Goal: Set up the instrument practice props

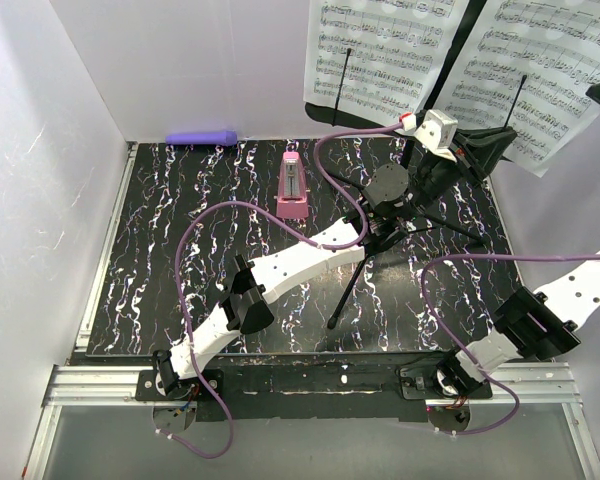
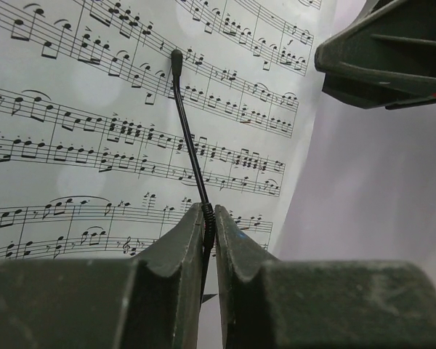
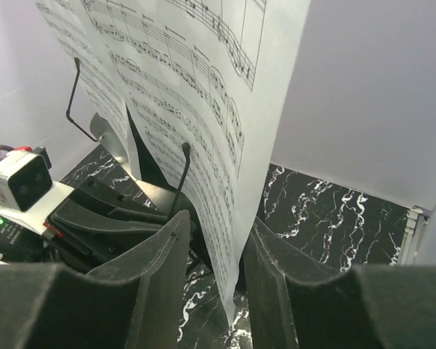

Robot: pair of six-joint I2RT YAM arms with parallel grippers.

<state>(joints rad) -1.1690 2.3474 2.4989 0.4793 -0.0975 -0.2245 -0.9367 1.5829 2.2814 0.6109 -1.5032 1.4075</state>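
The black music stand stands at the back right on tripod legs (image 1: 348,290). Two white sheet-music pages rest on it, the left page (image 1: 380,50) and the right page (image 1: 550,70). My left gripper (image 1: 495,140) is shut on the stand's right wire page holder (image 2: 189,138), near its spring base; the jaws (image 2: 209,214) pinch it in front of the right page (image 2: 94,145). My right gripper (image 3: 214,233) is open, its fingers on either side of the lower corner of the right page (image 3: 225,145), not clamped. The pink metronome (image 1: 293,190) stands upright at the middle back of the mat.
A purple cylinder (image 1: 202,137) lies at the back edge, left of the metronome. White walls close the left, back and right sides. Purple cables loop over the marbled black mat (image 1: 180,260). The left arm's wrist camera (image 3: 18,178) sits close beside the stand.
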